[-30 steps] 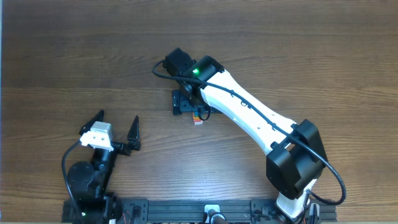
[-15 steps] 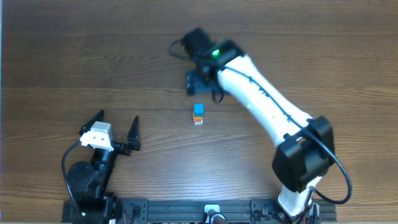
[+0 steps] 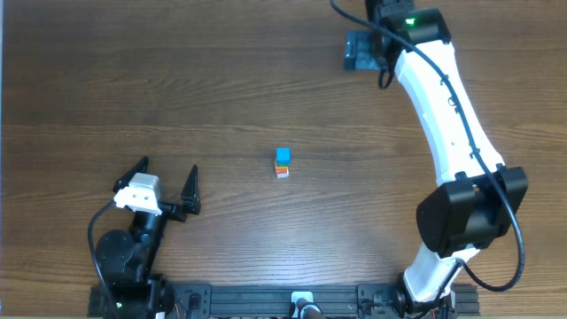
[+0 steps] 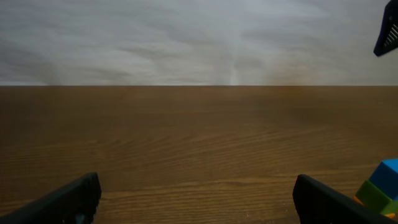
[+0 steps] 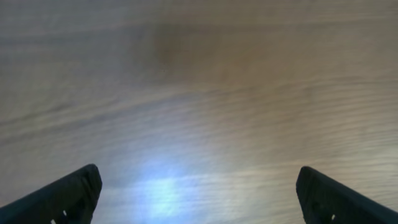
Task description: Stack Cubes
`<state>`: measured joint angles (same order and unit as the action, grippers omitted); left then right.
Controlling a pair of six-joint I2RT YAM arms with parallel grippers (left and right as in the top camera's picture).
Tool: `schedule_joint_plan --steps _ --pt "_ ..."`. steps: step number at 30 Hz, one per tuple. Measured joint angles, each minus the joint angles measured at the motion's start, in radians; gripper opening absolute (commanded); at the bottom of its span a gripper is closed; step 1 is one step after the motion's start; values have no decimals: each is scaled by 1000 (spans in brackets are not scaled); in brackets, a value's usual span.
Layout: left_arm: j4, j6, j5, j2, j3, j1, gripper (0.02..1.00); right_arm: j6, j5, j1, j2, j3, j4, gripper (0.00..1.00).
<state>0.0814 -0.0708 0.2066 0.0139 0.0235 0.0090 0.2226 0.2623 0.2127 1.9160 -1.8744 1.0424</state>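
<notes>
The stack [image 3: 283, 164] stands near the middle of the tabletop [image 3: 133, 80], with the blue cube [image 3: 283, 156] on top and a green cube [image 4: 375, 196] and an orange cube [image 4: 390, 216] under it. It looks finished, so the main danger is disturbance. The right pincer [image 3: 360, 50] hangs toward the far edge, well apart from the stack, jaws wide and empty. If that arm comes home low across the middle, its wrist or cable could clip the stack. The left pincer [image 3: 168, 170] is also open and empty, off to the stack's left, and a sweep to the right could topple it. The cubes seem slightly offset, so a small jolt may be enough.
</notes>
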Motion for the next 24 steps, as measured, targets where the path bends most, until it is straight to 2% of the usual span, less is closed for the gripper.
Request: schedule_joint_plan --steps 7,17,20,24 --pt "0 0 0 0 0 0 1000 -76 40 21 -113 113 -158 991" --pt "0 0 0 0 0 0 1000 -86 -10 25 -544 608 -435 993" --pt "0 0 0 0 0 0 1000 -86 -50 -19 -654 743 -499 991" --pt "0 0 0 0 0 0 1000 -97 -124 -159 -806 913 -608 991"
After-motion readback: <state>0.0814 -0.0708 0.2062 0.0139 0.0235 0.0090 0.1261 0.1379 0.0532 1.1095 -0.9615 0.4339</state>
